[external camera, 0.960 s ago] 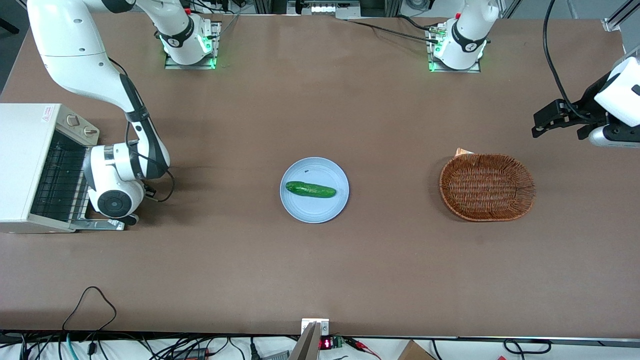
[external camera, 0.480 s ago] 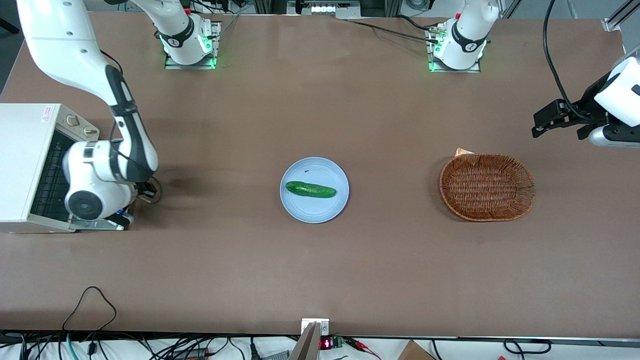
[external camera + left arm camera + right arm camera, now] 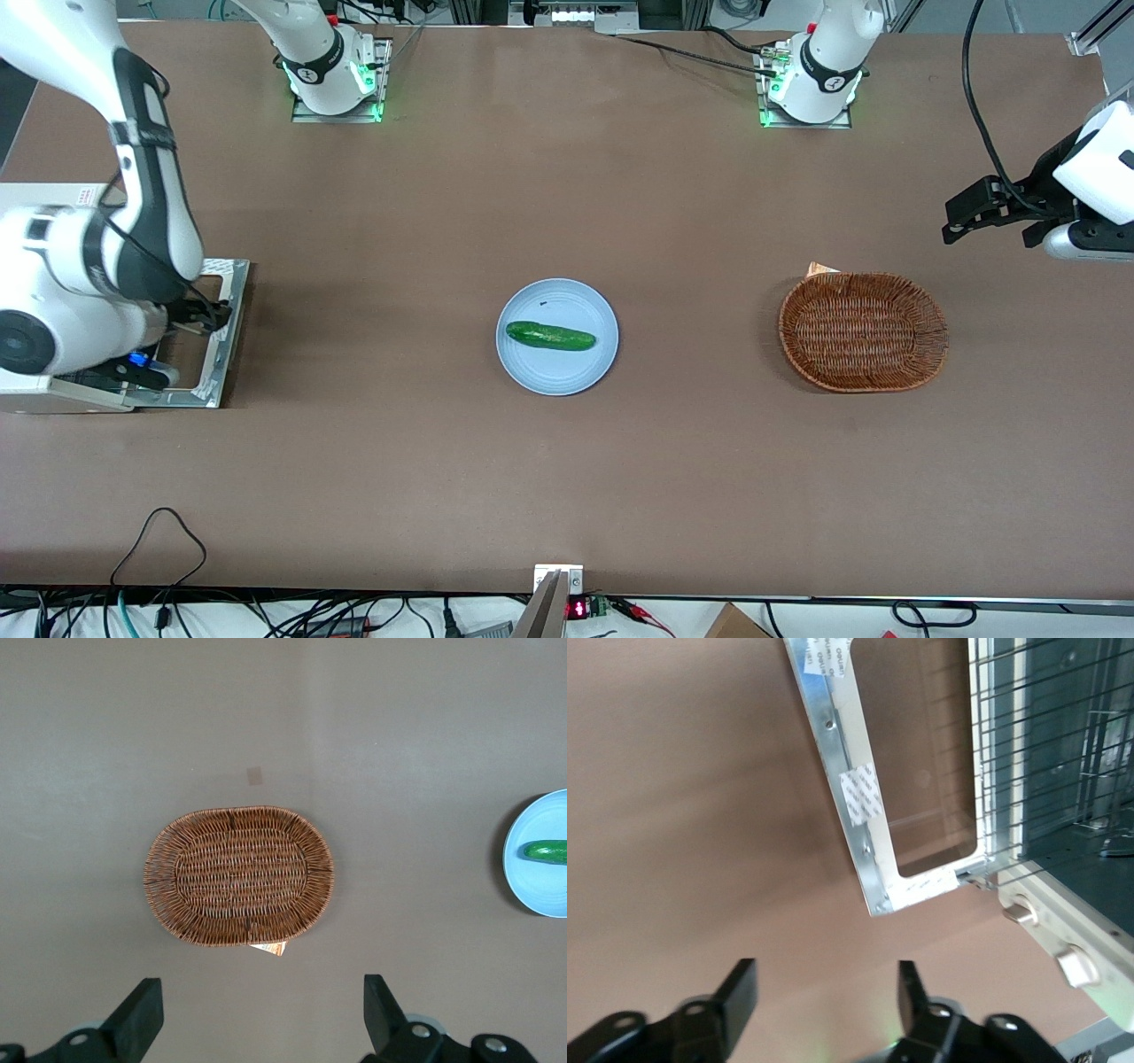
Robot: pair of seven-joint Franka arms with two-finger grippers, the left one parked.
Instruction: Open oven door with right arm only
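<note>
Lifted since half a second ago, the right arm (image 3: 133, 168) now hangs above the white toaster oven (image 3: 40, 400) at the working arm's end of the table (image 3: 567, 461), its wrist still covering part of the door. The oven door (image 3: 221, 332) lies swung fully down, flat on the table in front of the oven, silvery inner frame up and brown tabletop showing through its window. In the right wrist view the hand (image 3: 824, 997) hovers above bare table just off the door's outer edge, its two black fingers (image 3: 740, 992) apart and gripping nothing. The wire rack (image 3: 1045, 744) and two knobs (image 3: 1076, 964) of the oven show beside the door's hinge edge. Open tabletop stretches from the door's edge to the blue plate (image 3: 556, 377) with the cucumber (image 3: 550, 336) at the table's middle. A wicker basket (image 3: 863, 331) sits well apart, toward the parked arm's end.
</note>
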